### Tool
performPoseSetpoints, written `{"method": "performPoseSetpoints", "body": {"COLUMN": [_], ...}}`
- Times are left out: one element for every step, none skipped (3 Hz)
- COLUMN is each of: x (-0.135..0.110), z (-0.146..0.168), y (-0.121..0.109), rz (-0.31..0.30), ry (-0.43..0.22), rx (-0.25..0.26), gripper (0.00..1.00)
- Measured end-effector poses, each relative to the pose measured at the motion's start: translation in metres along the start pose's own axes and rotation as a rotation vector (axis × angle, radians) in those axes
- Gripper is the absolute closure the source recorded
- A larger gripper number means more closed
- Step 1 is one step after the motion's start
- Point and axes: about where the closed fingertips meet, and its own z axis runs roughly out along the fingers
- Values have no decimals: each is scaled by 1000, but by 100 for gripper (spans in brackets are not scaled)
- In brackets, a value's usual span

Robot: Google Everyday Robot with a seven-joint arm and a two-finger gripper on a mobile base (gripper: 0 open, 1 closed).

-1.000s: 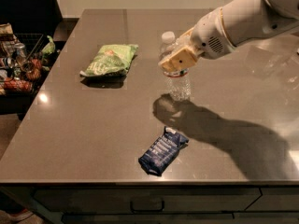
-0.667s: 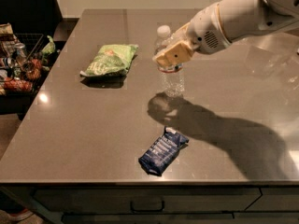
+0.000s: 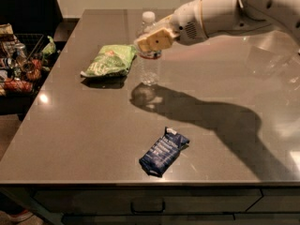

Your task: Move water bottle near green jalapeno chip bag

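The water bottle (image 3: 149,65) is clear with a white cap and stands upright, lifted slightly above or just on the grey countertop; I cannot tell which. My gripper (image 3: 153,40) reaches in from the right and is shut on the bottle's upper middle, covering the label band. The green jalapeno chip bag (image 3: 110,61) lies flat just left of the bottle, its right end close to the bottle's side.
A dark blue packet (image 3: 162,151) lies near the countertop's front edge (image 3: 140,182). A wire basket (image 3: 21,64) with assorted snacks stands off the table at the left. My arm (image 3: 225,13) spans the back right of the table.
My gripper has carried the water bottle leftward and toward the back, from mid-table to right beside the green chip bag. The blue packet and the bag have not moved.
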Motion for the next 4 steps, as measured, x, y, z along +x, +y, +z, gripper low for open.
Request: {"method": "performPoseSetpoints", "body": {"x": [-17, -21, -16, -11], "z": [34, 51, 61, 63], "y": [-12, -18, -28, -33], "rz": [3, -6, -27, -45], "ry": [-112, -141, -102, -58], "rx": [-22, -28, 1, 20], "gripper": [100, 100, 97, 75]}}
